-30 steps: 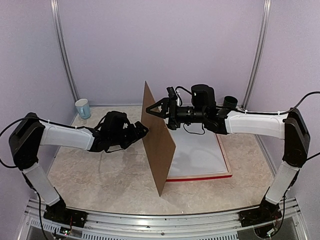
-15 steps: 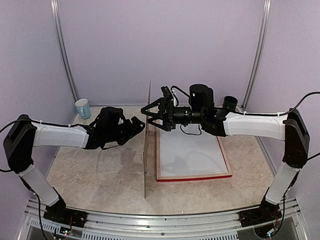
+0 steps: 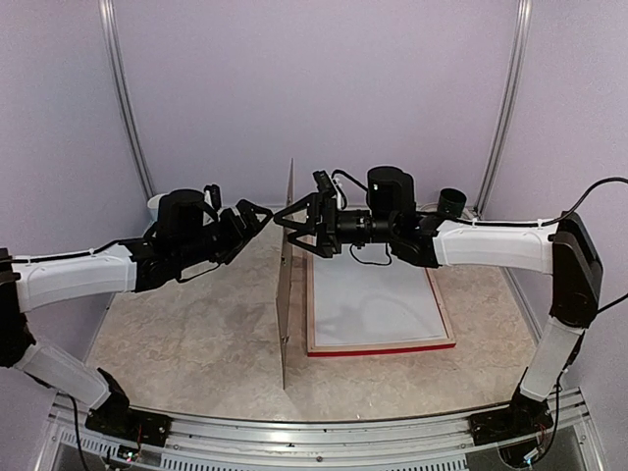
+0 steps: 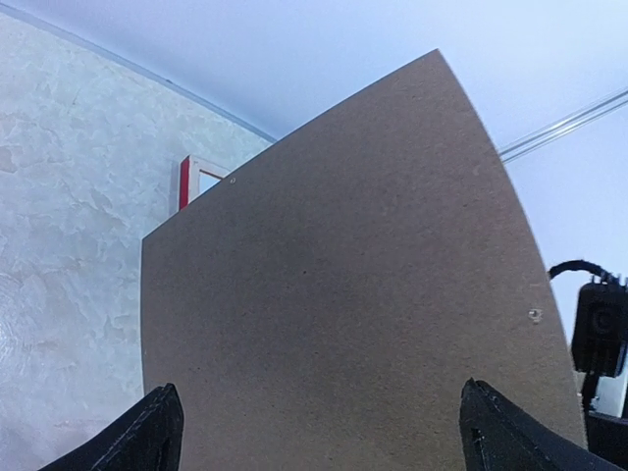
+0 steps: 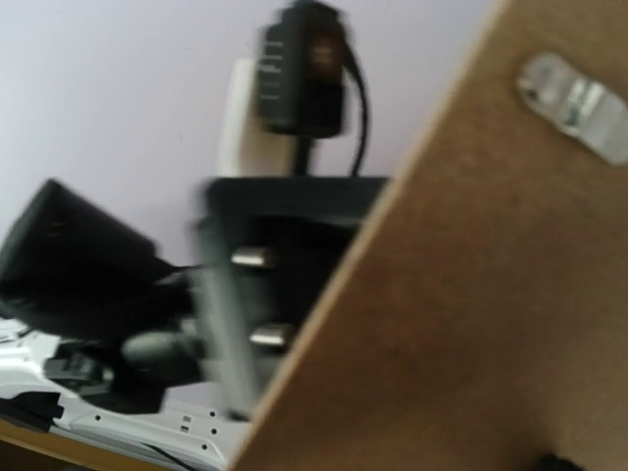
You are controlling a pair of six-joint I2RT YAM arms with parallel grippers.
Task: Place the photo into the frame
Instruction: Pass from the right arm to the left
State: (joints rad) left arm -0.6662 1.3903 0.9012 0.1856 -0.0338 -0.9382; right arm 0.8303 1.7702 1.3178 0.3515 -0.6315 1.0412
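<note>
Just left of the frame [image 3: 383,347], lying back-up on the bench [image 3: 196,334], the board [image 3: 286,314] stands on edge between your open left gripper [image 3: 257,214] and open right gripper [image 3: 291,224]; a white sheet [image 3: 378,294] fills the frame, no photo print shows, and fitting the board looks left to do.

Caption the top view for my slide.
Brown rectangular backing board on edge between open left gripper and open right gripper, beside flat red-edged picture frame.

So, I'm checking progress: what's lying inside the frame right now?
Only a plain white surface shows inside the frame. Its far end is covered by the right arm. Whether anything lies beneath the white cannot be seen.
</note>
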